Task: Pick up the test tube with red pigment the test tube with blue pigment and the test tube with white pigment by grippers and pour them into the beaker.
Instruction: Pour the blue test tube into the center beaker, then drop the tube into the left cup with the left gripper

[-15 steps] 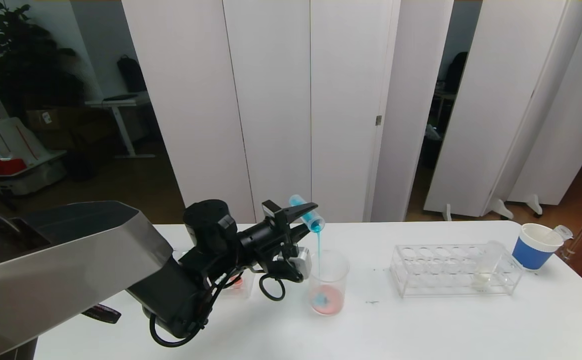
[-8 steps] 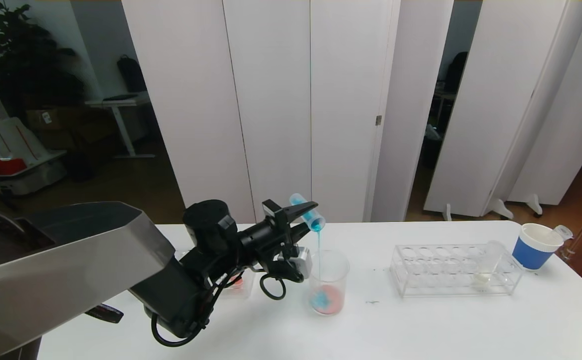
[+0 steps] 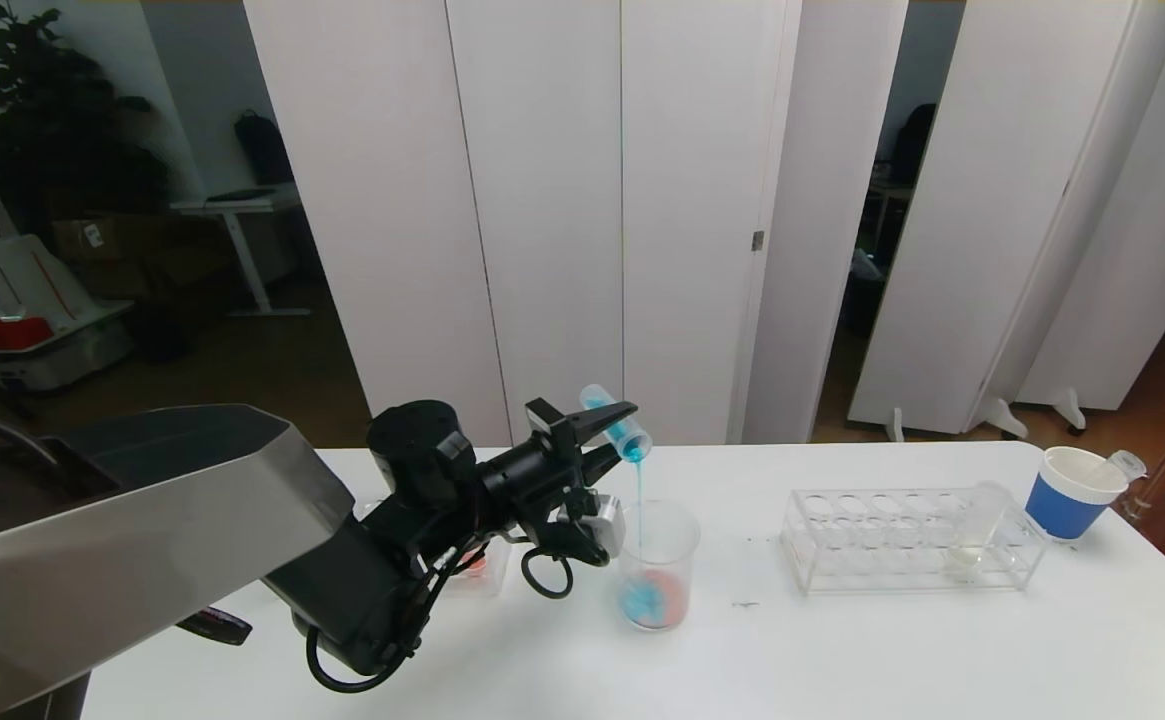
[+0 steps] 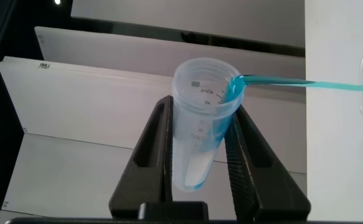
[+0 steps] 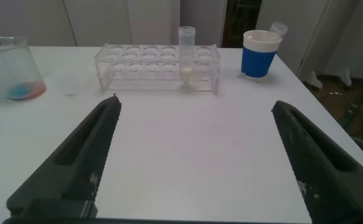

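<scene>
My left gripper is shut on the test tube with blue pigment, which is tilted mouth-down above the beaker. A thin blue stream falls from the tube's lip into the beaker, where blue spreads over reddish liquid. The test tube with white pigment stands upright in the clear rack, also in the right wrist view. My right gripper is open above bare table, well short of the rack. A clear vessel with a red trace shows behind the left arm; I cannot tell what it is.
A blue paper cup with an empty tube leaning in it stands at the table's far right, beyond the rack. The table edge runs close behind the beaker and rack. White panels stand behind the table.
The blue patch at the bottom of the beaker has grown while the stream keeps running. The left arm has barely moved.
</scene>
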Tool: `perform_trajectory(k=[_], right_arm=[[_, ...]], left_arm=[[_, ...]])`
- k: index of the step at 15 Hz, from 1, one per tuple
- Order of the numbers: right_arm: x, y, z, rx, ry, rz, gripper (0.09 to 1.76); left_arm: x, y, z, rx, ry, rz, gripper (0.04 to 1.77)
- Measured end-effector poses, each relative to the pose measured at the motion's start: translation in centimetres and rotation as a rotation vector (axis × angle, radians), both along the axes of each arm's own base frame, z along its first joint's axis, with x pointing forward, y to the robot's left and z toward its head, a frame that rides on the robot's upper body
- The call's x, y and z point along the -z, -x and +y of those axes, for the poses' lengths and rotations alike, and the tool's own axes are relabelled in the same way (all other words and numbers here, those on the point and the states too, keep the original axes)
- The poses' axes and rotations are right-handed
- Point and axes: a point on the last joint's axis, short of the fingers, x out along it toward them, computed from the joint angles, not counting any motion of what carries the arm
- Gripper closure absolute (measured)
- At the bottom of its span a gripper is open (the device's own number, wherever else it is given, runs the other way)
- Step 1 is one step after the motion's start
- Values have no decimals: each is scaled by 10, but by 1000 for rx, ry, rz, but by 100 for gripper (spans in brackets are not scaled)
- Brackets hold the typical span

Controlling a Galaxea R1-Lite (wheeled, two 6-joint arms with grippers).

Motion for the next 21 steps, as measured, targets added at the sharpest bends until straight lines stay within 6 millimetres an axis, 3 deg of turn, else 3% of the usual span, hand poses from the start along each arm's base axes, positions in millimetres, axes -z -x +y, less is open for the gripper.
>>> perform_trajectory(k=[21], right_arm=[[0, 0, 0, 0, 0, 0, 11]], left_arm=[[-1, -1, 0, 0, -19, -43, 123]])
